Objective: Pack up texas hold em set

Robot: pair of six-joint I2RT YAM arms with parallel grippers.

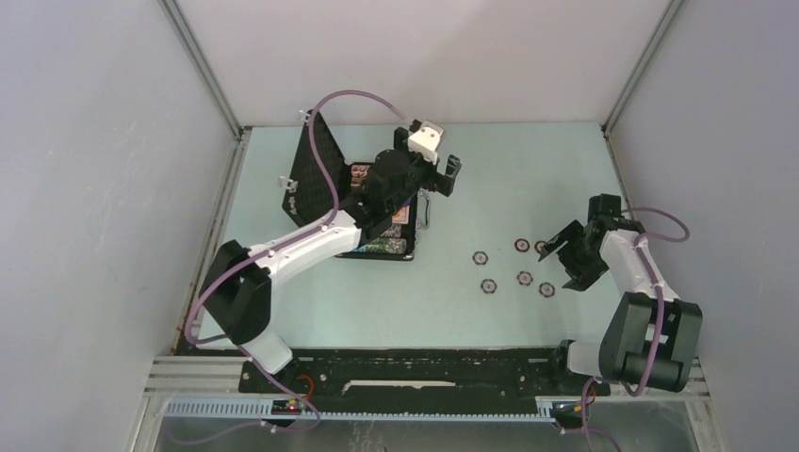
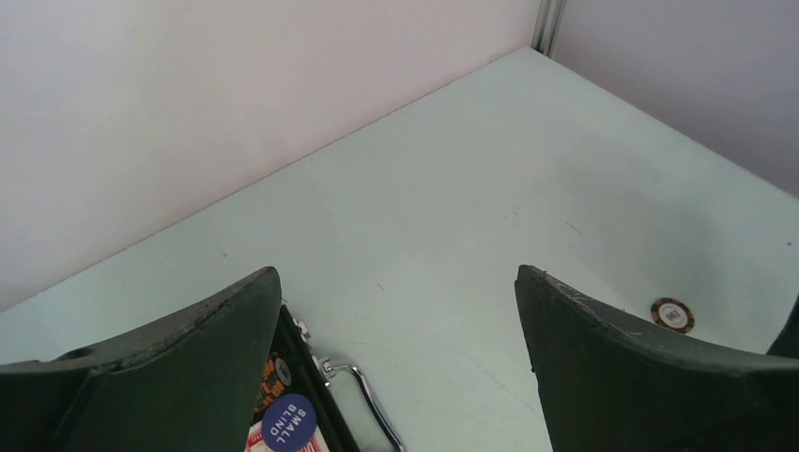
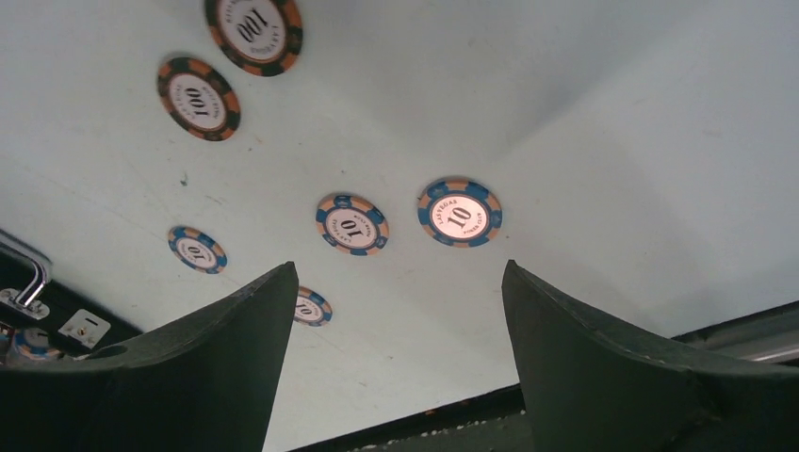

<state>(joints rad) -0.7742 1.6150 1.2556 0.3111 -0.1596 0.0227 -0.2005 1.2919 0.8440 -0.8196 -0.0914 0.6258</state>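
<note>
The black case [image 1: 377,247] of the texas hold em set lies open at the left of the table, its lid [image 1: 316,169] standing up. Inside it are chip rows, the red-backed deck and a blue "small blind" button [image 2: 288,422]. Its silver handle [image 2: 363,395] faces right. My left gripper [image 1: 441,184] hovers open over the case's right edge, with nothing between its fingers [image 2: 188,367]. Several loose chips [image 1: 524,278] lie on the table to the right. My right gripper [image 1: 563,259] is open just right of them and holds nothing. Its wrist view shows "10" chips [image 3: 459,213] and "100" chips [image 3: 198,98] ahead.
Pale walls enclose the table on the left, back and right. A black rail [image 1: 424,367] with both arm bases runs along the near edge. One stray chip [image 2: 672,314] shows past the left gripper's right finger.
</note>
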